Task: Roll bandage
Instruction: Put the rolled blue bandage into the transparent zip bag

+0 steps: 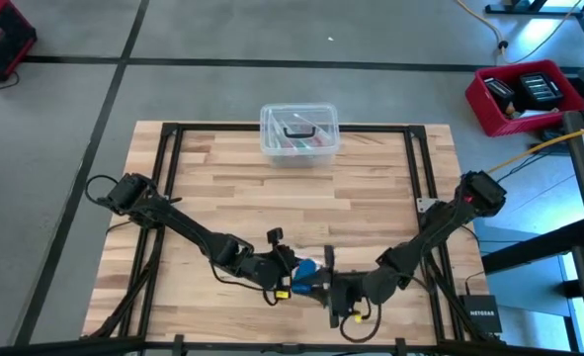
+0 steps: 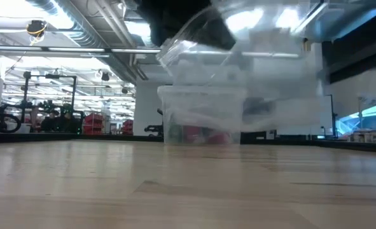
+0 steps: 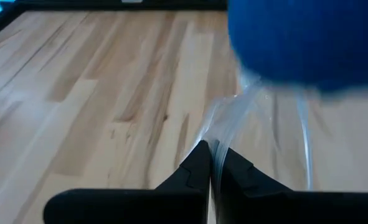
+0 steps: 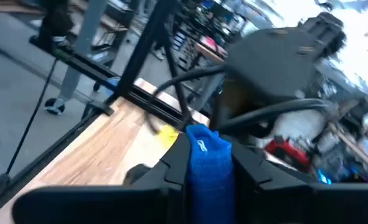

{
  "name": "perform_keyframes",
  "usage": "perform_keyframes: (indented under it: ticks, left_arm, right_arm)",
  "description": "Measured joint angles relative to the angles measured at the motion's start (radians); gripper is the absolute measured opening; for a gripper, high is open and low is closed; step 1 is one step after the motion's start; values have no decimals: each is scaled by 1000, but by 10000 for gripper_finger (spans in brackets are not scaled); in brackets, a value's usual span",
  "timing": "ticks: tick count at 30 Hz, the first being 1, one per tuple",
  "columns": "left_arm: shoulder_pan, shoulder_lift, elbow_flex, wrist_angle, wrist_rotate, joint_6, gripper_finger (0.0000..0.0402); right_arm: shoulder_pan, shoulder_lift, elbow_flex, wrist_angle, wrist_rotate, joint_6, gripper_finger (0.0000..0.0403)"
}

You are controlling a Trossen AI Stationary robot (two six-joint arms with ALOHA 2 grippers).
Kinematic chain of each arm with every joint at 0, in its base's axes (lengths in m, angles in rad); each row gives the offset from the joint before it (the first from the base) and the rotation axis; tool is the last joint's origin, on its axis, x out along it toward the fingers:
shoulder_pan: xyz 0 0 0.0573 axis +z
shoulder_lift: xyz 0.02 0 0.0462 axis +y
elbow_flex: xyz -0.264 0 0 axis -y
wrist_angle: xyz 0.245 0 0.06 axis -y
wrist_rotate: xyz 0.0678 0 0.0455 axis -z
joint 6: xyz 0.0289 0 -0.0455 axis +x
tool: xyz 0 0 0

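The bandage (image 4: 206, 163) is a compact bright blue roll, held above the near middle of the wooden table (image 1: 222, 188), with my right gripper (image 4: 207, 147) shut on it. In the high view it shows as a blue spot (image 1: 306, 267) between the two hands. My left gripper (image 3: 210, 150) comes in from the table's left, is shut on a clear plastic bag (image 3: 246, 106), and meets my right gripper (image 1: 324, 281) there. The blue roll (image 3: 302, 43) looms blurred just beyond the bag's film. Whether it is inside the bag, I cannot tell. My left gripper pinches the clear bag's thin film (image 3: 216, 135) between its two fingertips. The film runs on from the fingers toward the blue roll and stays clear of the table. My right gripper pinches the blue roll's two sides (image 4: 202, 180) between its fingers, coming about level from the table's right. The roll's end (image 4: 199, 132) sticks out past the fingertips. It is lifted clear of the table.
A clear plastic lidded box (image 1: 299, 133) with small items inside stands at the table's far edge, in the middle, and also fills the low view's centre (image 2: 203, 117). A black frame (image 1: 168, 158) runs along the table's sides. Bare wood lies between the box and the grippers.
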Motion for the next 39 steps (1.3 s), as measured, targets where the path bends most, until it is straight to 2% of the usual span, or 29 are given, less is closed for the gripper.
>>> perform_keyframes:
  ticks: [5, 10, 17, 20, 27, 39]
  left_arm:
    - [0, -1, 0, 53, 12, -17, 4]
    - [4, -9, 0, 83, 6, -63, 4]
    - [8, -9, -4, 65, -22, -85, 3]
    - [7, -9, -4, 66, -64, -82, 1]
    - [11, -9, -4, 66, -89, -69, 1]
    - [8, -9, -4, 44, -124, 80, 3]
  right_arm:
    - [-1, 35, 0, 48, -37, -109, 65]
    - [2, 56, 0, 43, -53, -106, 65]
    - [2, 53, 4, -55, -61, 24, 65]
    - [-1, 56, 4, -64, -58, 41, 64]
    - [-20, 62, 4, -88, -76, 77, 64]
    - [-25, 74, 2, -97, -119, 204, 64]
